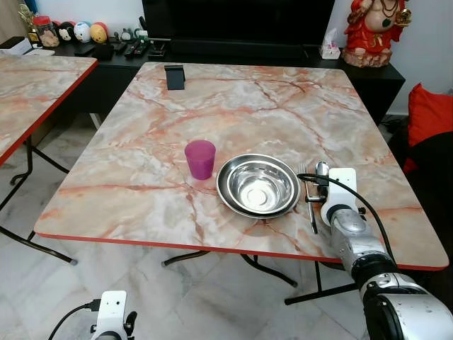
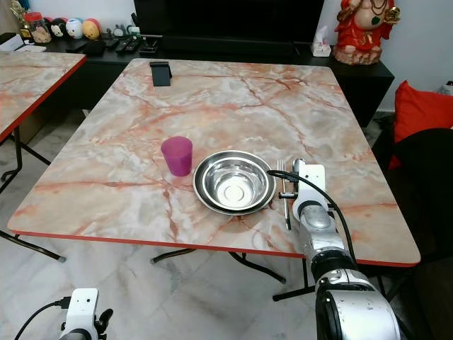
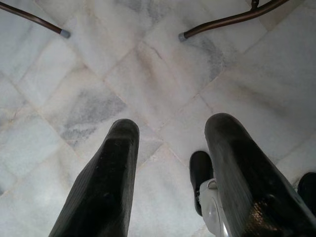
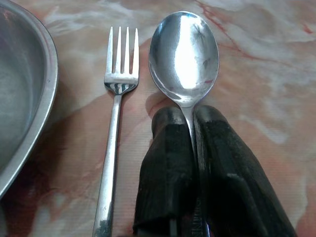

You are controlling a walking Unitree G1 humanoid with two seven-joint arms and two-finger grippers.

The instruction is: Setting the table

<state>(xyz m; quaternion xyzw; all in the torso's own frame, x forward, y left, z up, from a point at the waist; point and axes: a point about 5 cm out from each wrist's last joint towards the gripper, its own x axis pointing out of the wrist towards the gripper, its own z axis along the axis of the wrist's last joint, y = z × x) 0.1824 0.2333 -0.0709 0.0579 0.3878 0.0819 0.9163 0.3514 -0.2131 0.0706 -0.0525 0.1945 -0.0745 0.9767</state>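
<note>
A shiny bowl sits on the marble table, with a purple cup just beside it on the robot's left and a small black stand far behind it near the back edge. On the bowl's other side a fork lies next to a spoon, and the right tool pinches the spoon's handle with its fingers pressed close. The left tool hangs low over the floor, spread wide.
</note>
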